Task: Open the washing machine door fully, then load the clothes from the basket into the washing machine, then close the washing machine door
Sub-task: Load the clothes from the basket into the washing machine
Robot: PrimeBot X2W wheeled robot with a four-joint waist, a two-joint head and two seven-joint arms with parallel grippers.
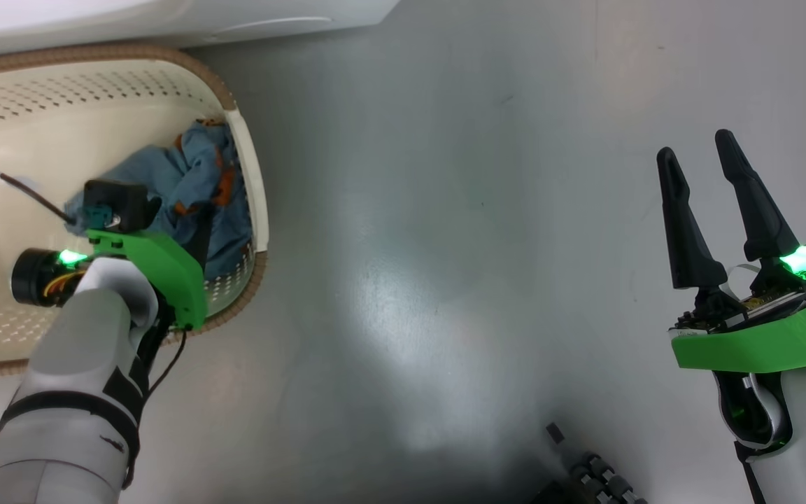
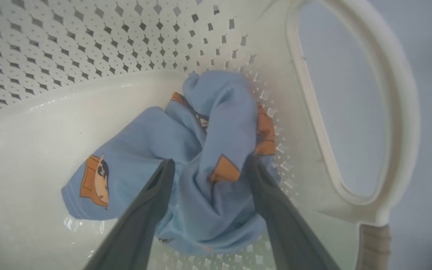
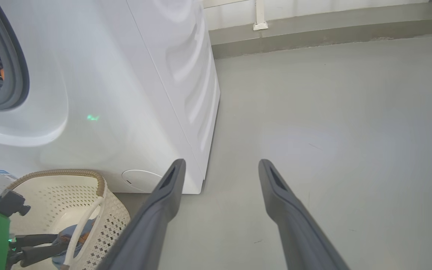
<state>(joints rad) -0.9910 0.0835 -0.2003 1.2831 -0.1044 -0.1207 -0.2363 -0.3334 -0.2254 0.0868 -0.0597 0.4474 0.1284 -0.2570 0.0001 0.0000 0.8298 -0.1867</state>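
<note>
The washing machine (image 3: 126, 75) stands just behind the basket (image 1: 95, 52). Its round hole with the grey rubber ring (image 3: 19, 78) looks uncovered, so the door seems to be open. I think that first part is done, and now it is the loading part. The clothes (image 2: 144, 142) are a blue bundle with orange patches. They lie in the bottom of the basket, bunched up near the side with the handle. The left hand (image 2: 209, 161) is down inside the basket with its two fingers spread wide, one on each side of the bundle. It is not squeezing yet, so it holds nothing. The right hand (image 1: 695, 145) hangs over the bare floor (image 1: 445, 245), wide open and empty. Left to do, I think: pinch the clothes, put them in the machine, and shut the door.
</note>
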